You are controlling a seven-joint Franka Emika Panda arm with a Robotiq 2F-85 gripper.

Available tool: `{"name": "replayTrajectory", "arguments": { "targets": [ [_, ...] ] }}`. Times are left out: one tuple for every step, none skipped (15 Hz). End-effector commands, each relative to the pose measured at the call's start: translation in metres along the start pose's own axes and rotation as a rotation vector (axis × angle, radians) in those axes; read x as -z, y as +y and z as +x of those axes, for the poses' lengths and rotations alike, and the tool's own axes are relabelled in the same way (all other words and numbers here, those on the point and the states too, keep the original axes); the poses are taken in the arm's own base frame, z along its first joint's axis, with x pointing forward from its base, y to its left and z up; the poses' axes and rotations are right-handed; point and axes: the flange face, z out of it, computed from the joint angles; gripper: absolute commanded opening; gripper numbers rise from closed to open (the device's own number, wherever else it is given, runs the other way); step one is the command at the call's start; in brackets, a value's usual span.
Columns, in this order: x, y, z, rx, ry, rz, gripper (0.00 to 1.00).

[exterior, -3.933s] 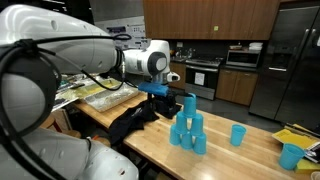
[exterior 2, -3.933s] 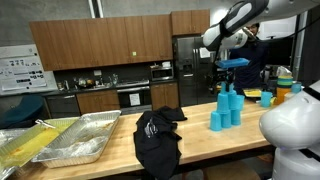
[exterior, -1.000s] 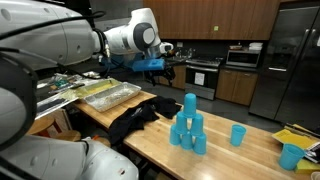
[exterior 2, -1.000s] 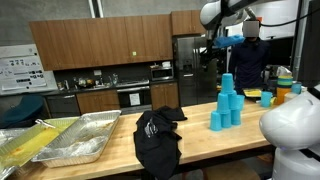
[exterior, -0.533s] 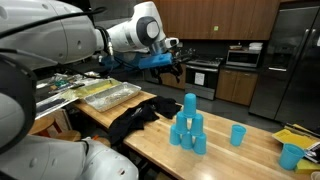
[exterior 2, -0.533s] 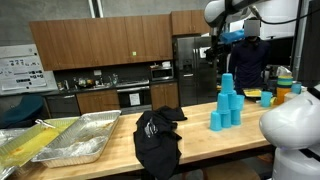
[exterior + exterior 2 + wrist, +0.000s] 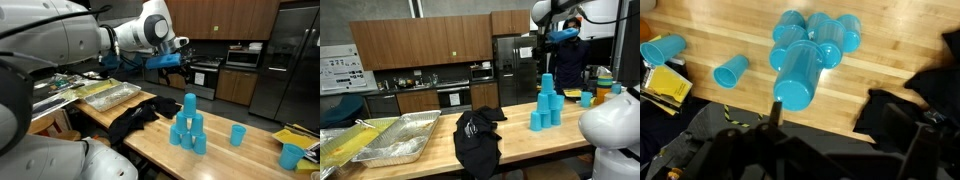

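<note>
A stack of blue cups (image 7: 188, 128) stands on the wooden table (image 7: 240, 160), with one tall cup on top. It shows in both exterior views (image 7: 548, 105) and in the wrist view (image 7: 805, 60). My gripper (image 7: 178, 70) hangs high above the table, up and to the side of the stack, also in an exterior view (image 7: 544, 42). In the wrist view its fingers (image 7: 850, 130) look spread and hold nothing. A single blue cup (image 7: 238, 134) stands apart; in the wrist view (image 7: 732, 71) it lies left of the stack.
A black cloth (image 7: 135, 122) lies bunched on the table beside the stack. Metal trays (image 7: 385, 140) sit at the table's far end. Another blue cup (image 7: 291, 155) and a yellow item (image 7: 668, 88) are near the table's edge. Kitchen cabinets and a fridge stand behind.
Since 3.9 s ago the gripper has risen from the top cup of the stack. In the last second it drifted sideways, high up. The cups have not moved.
</note>
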Motion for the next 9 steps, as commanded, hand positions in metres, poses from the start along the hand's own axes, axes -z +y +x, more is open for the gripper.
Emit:
{"name": "replayTrajectory", "arguments": {
  "targets": [
    [-0.002,0.0123,-0.001,-0.027,0.002,-0.009,1.0],
    [-0.0031,0.0139,-0.001,-0.036,0.003,-0.009,1.0],
    [-0.0042,0.0145,-0.0014,-0.047,0.009,-0.005,1.0],
    [-0.0047,0.0155,-0.001,-0.067,0.022,-0.001,1.0],
    [-0.0056,0.0163,0.0004,-0.077,0.043,-0.012,1.0],
    [-0.006,0.016,0.0018,-0.086,0.059,-0.014,1.0],
    [-0.0071,0.0158,0.0028,-0.087,0.071,-0.017,1.0],
    [-0.0089,0.0162,0.0041,-0.087,0.08,-0.017,1.0],
    [-0.0112,0.0157,0.0043,-0.09,0.083,-0.012,1.0]
  ]
}}
